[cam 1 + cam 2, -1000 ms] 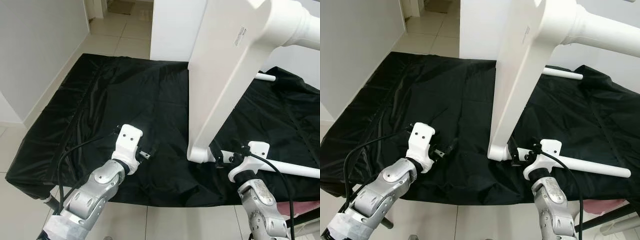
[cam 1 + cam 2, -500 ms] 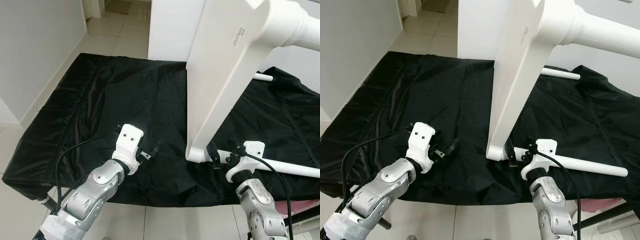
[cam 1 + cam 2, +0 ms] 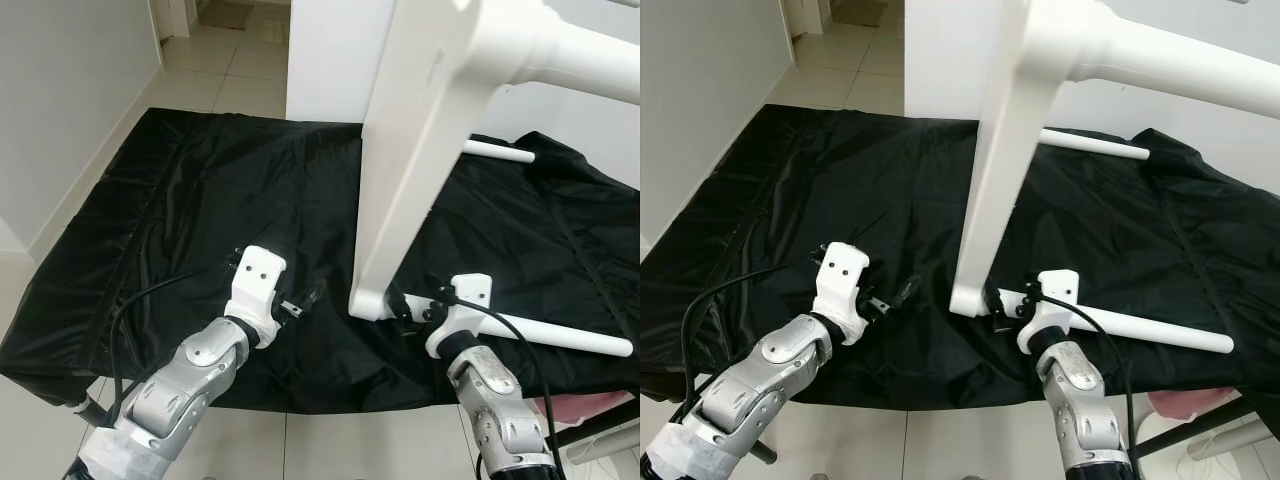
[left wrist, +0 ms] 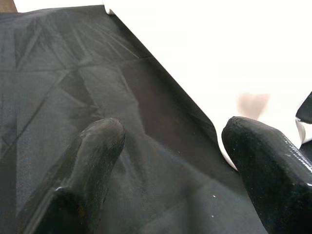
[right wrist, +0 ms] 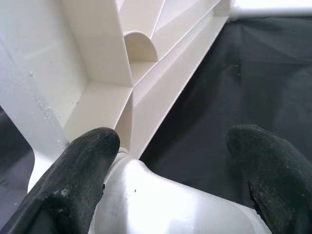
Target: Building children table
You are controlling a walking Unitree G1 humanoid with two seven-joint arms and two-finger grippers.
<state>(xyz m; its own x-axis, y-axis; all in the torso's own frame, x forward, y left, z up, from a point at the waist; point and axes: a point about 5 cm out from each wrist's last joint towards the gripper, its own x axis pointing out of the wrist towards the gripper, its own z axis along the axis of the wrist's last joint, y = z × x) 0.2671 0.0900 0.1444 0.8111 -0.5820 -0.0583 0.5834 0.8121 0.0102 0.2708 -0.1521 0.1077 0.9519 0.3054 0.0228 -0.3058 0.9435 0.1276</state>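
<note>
On the black sheet (image 3: 200,200), our left gripper (image 3: 303,302) gapes empty; our right gripper (image 3: 405,305), jaws apart, straddles the white table's (image 3: 410,170) leg (image 3: 560,337).

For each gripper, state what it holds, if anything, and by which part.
Left gripper: nothing, open over the black cloth. Right gripper: open around the white leg where it joins the tabletop; no clamped hold.

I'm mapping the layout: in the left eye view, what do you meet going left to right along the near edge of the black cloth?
Left gripper → white table panel's lower corner → right gripper → white table leg lying on the black cloth.
</note>
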